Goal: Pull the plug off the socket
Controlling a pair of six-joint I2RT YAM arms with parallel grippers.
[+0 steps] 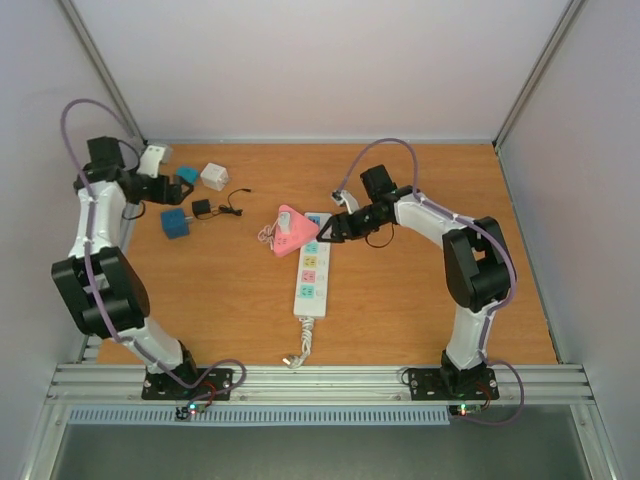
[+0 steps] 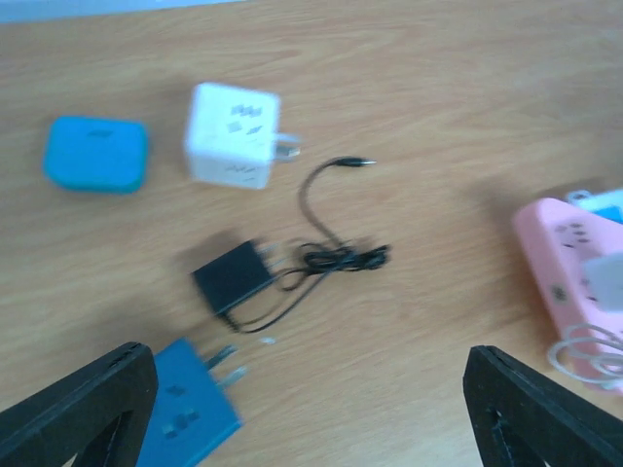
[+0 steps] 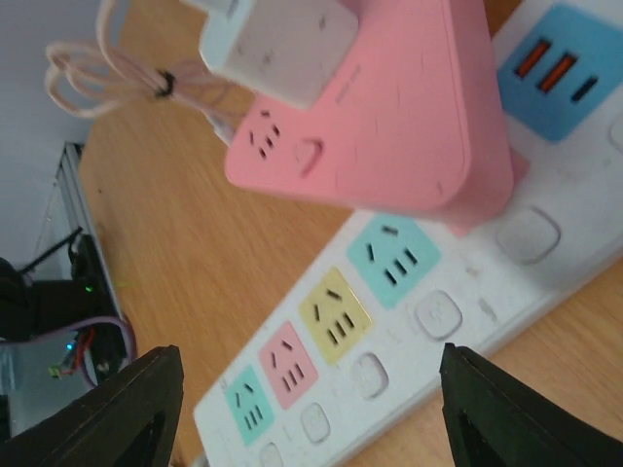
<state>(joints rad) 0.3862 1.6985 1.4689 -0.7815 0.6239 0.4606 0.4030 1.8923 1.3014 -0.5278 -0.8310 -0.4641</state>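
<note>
The socket (image 1: 311,270) is a long white strip with pastel outlet faces, lying lengthwise mid-table. A pink triangular plug adapter (image 3: 389,107) sits seated in its far end, next to the blue USB face, with a white charger (image 3: 277,39) and coiled pale cable stuck in it. My right gripper (image 3: 310,375) hovers open over the strip's far end, touching nothing. At the far left my left gripper (image 2: 307,379) is open above a cluster of loose items. A blue cube plug (image 2: 190,409) lies loose on the table by its left finger, prongs bare.
A white cube adapter (image 2: 232,136), a teal rounded block (image 2: 95,154) and a black charger with tangled cord (image 2: 234,275) lie at the far left. The strip's short white cord (image 1: 303,345) runs toward the near edge. Walls enclose the table's sides and back.
</note>
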